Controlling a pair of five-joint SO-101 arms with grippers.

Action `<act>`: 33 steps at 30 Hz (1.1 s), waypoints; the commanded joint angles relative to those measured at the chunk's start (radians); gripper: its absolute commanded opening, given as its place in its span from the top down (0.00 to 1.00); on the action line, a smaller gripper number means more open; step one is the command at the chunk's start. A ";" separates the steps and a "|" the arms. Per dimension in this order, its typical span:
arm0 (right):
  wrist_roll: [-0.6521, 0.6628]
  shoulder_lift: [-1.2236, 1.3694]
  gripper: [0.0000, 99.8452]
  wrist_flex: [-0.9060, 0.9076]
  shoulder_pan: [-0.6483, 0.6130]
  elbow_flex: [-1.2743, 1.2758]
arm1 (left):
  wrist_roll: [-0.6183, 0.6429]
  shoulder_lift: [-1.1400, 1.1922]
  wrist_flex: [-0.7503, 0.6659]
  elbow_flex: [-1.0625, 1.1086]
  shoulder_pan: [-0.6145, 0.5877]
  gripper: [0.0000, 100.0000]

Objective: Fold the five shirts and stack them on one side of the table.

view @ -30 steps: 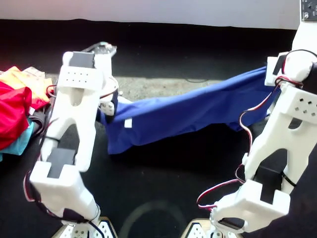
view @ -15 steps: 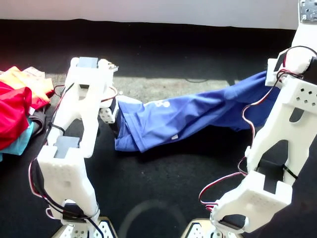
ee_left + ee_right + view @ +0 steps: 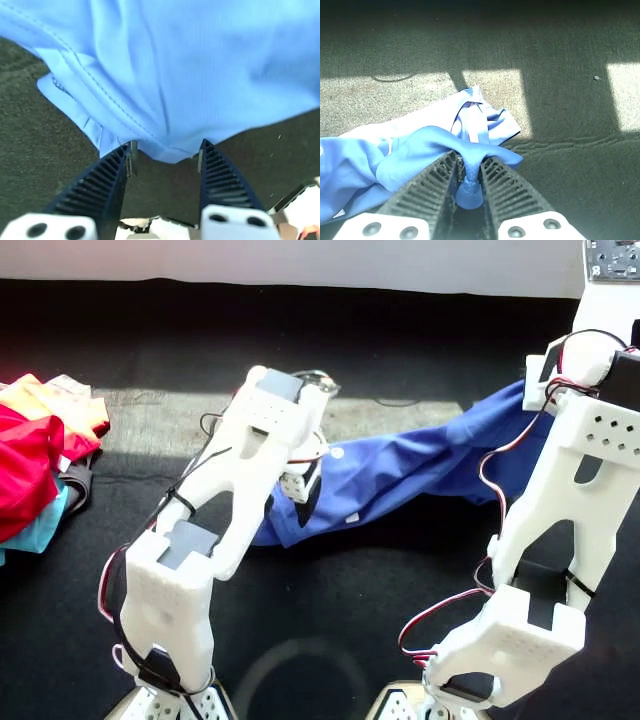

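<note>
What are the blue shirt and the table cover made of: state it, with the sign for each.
The blue shirt: thin woven or knit cloth, matte; it drapes in soft folds and shows a stitched hem. The table cover: dark felt or short carpet, likely; grainy, matte, faintly rippled.

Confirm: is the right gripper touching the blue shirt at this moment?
Touching. The right wrist view shows a bunched fold of the blue shirt pinched inside the right gripper, jaws closed on it.
</note>
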 commanded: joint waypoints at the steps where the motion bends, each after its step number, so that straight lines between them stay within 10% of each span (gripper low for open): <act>1: -0.005 -0.004 0.99 0.010 -0.010 -0.042 | 0.043 -0.004 -0.018 0.001 0.041 0.80; 25: -0.003 -0.004 0.99 0.010 -0.012 -0.042 | 0.272 -0.298 -0.005 0.225 0.031 0.80; 33: 0.031 -0.004 0.99 0.010 -0.012 -0.044 | 0.270 -0.305 -0.273 0.538 0.028 0.80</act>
